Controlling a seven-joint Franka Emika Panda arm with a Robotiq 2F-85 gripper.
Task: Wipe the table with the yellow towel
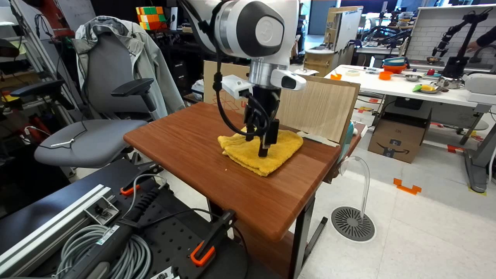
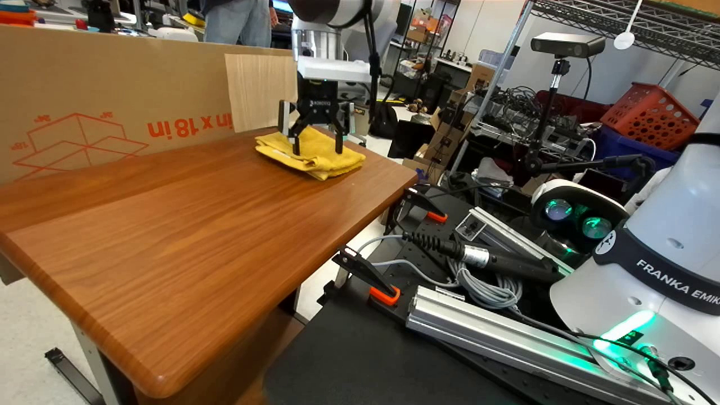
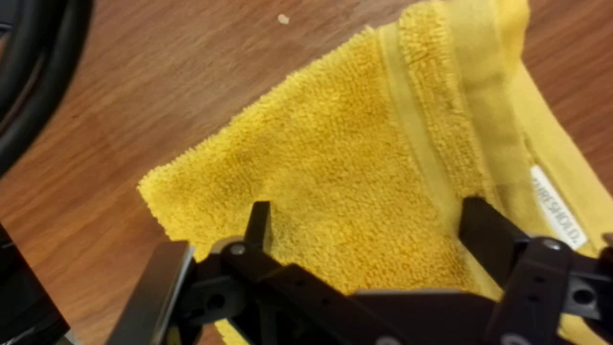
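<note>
One yellow terry towel (image 3: 335, 158) lies folded on the wood-grain tabletop (image 2: 185, 225), Robotiq gripper (image 2: 318, 151) pointing down over it, fingers (image 3: 259, 224) spread apart, tips at or just above its surface, white label (image 3: 558, 207) showing.

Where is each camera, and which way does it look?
In an exterior view, the camera stands off the end of the table nearer the yellow towel, looking down toward a wood-grain panel; arm and claw show.
In an exterior view, it stands off the end farther from the towel, looking along the table; arm, claw and Franka base show.
In the wrist view, it sits above the claw, facing down at the towel; the claw's fingers show.
Both exterior views share arm, claw and towel.
</note>
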